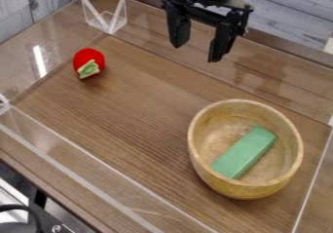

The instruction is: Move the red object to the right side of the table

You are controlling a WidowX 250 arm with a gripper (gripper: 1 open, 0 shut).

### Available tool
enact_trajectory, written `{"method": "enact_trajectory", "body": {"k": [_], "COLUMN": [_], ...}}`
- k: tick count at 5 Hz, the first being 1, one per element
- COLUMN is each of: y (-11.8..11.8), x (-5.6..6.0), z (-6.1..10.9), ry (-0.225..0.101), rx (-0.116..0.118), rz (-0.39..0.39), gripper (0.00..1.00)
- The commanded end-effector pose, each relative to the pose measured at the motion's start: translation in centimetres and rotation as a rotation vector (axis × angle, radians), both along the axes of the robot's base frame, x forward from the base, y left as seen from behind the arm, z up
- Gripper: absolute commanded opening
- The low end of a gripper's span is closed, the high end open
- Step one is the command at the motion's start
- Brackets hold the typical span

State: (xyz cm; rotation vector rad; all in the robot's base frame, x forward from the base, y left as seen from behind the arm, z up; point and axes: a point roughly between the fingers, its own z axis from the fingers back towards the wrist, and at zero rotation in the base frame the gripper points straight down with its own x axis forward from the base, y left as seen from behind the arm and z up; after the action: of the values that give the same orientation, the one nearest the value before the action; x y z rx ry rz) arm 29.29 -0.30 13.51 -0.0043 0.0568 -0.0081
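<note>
Red object (88, 63) left of (open) tool (198, 42)

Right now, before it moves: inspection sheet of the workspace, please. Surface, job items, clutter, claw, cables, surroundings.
Surface: brown wood-grain table, clear acrylic walls around the edge, glare at the top left.
Job items: red toy lying on the left side of the table, green and pale end toward the camera, nothing touching it.
Clutter: wooden bowl at the front right with a flat green block lying tilted inside.
Claw: claw open, empty, pointing down over the rear middle, well apart from the toy and bowl.
Cables: a dark cable at the bottom left corner, off the table.
Surroundings: pale plank wall behind the table.
</note>
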Motion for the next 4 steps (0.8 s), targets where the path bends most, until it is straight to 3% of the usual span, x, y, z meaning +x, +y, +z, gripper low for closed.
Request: {"method": "enact_trajectory", "body": {"k": [1,2,3,4], "y": [0.2,1.3,3.9,7.9], "x": [-0.5,-1.2,-1.5,-2.1], "z": [-0.1,-0.6,-0.6,-0.4], "ry": [0.036,0.057,0.048,0.02], "rx": [-0.001,-0.006,-0.015,-0.03], "rz": [-0.078,-0.014,0.197,0.446], "gripper": [1.0,1.0,1.0,1.0]}}
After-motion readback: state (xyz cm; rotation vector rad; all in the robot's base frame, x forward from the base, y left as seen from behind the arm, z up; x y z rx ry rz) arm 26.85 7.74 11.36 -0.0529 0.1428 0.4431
